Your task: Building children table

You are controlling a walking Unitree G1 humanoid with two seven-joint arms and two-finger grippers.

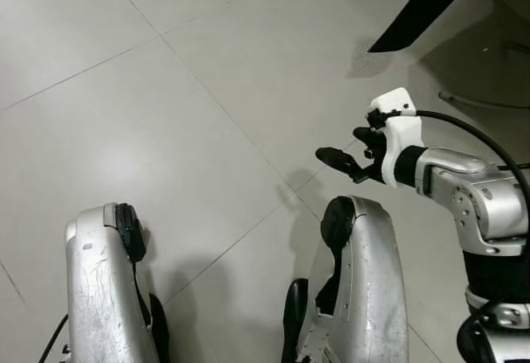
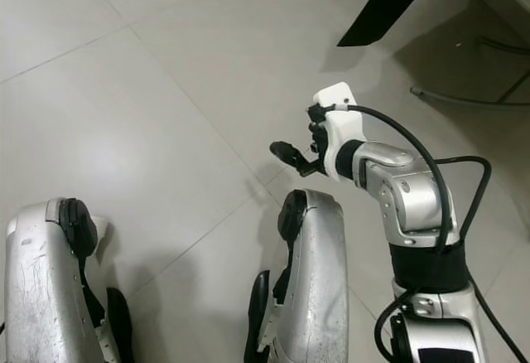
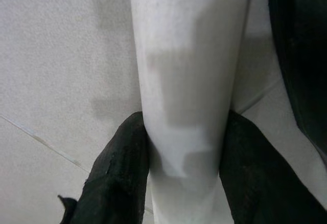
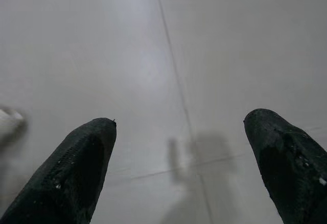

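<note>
A white round table leg (image 3: 189,70) stands between the two black fingers of my left gripper (image 3: 184,127), which is shut on it over the grey tiled floor. My right gripper (image 1: 352,149) is raised in front of my body at the right, above bare floor tiles. Its fingers (image 4: 87,157) are spread wide apart and hold nothing.
My own two silver legs (image 1: 364,280) take up the lower part of the head views. A slanted black furniture leg (image 1: 422,7) reaches in at the top right, with a grey cable (image 1: 480,102) on the floor near it. A dark shape (image 3: 301,55) lies close beside the white leg.
</note>
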